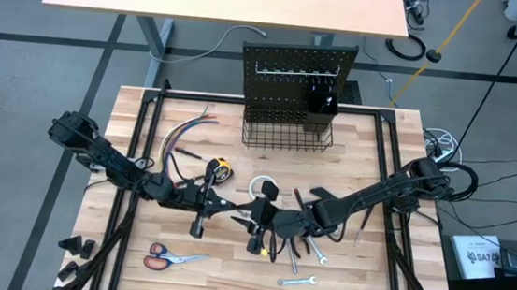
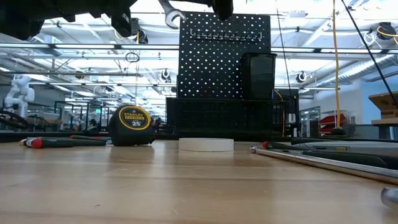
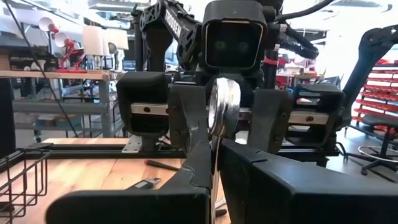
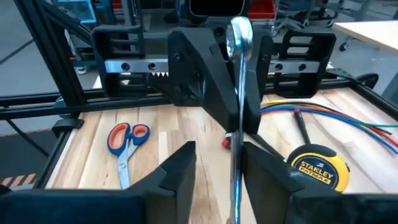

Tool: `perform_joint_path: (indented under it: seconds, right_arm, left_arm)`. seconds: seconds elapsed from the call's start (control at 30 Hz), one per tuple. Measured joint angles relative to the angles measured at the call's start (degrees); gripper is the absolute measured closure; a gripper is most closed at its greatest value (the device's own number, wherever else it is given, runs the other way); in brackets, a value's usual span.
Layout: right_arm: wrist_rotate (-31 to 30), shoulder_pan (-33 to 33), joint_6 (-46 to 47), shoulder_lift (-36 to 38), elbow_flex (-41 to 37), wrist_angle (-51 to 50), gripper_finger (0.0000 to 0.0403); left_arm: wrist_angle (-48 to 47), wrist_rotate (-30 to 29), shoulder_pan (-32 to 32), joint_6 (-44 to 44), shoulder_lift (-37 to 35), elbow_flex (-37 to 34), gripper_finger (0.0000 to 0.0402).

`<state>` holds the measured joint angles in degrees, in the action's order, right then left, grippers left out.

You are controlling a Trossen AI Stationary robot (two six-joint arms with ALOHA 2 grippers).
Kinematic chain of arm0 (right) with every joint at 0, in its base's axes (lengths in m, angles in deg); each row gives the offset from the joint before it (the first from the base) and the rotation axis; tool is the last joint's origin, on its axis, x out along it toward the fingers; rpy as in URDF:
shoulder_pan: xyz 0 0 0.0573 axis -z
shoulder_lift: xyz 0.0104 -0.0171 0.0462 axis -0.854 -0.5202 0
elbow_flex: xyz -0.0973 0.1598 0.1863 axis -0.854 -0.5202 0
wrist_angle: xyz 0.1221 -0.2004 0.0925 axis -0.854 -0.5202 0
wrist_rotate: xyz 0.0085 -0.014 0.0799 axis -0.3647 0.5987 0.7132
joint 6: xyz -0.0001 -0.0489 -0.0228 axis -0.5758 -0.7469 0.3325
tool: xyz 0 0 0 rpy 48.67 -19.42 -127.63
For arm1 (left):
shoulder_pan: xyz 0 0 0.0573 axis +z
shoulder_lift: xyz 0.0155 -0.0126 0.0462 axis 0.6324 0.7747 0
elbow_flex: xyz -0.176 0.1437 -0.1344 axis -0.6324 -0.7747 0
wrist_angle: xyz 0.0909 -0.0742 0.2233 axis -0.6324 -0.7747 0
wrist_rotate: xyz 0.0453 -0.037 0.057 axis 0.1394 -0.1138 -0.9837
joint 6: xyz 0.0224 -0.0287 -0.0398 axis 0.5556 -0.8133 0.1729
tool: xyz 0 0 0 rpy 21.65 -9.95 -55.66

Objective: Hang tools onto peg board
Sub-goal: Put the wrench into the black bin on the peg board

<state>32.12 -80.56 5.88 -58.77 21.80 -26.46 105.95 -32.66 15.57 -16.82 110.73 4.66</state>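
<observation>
While the two grippers meet nose to nose at the lower middle of the high view, a silver wrench passes between them. The left gripper is clenched on its shank; the right gripper stands parted around it, one finger apart from the metal. A good handover likely means the right gripper closes on the wrench before the left lets go. The wrist views show the wrench and both grips; the high view places the peg board at upper centre, well apart.
</observation>
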Motion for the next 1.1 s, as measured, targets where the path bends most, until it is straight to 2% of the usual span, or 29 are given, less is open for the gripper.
perform_joint_path:
  seconds: [0.17,0.3,0.43,0.63,0.83,1.1]
  right_arm:
    - [0.6,1.3,0.6,0.0,0.0,-0.4,0.0267]
    - [6.5,2.5,1.1,0.0,0.0,-0.5,0.0276]
    - [7.5,3.4,3.5,0.0,0.0,-2.3,0.0304]
    - [7.4,3.9,2.9,0.0,0.0,-2.7,0.0385]
    - [7.1,3.8,2.0,-0.1,0.0,-2.7,0.0394]
    - [0.4,2.3,0.2,1.2,0.0,-5.0,0.0397]
  left_arm:
    - [-1.2,-0.8,0.0,0.0,0.0,0.0,0.0388]
    - [-1.4,-1.8,0.0,0.0,0.0,0.0,0.0388]
    - [-1.4,-2.1,0.0,0.0,0.0,0.0,0.0388]
    - [-2.3,-2.3,0.0,-0.1,0.0,0.0,0.0388]
    - [-3.8,-1.8,0.4,-0.2,0.0,0.0,0.0385]
    - [-5.5,-3.1,0.4,1.4,0.0,0.0,0.0278]
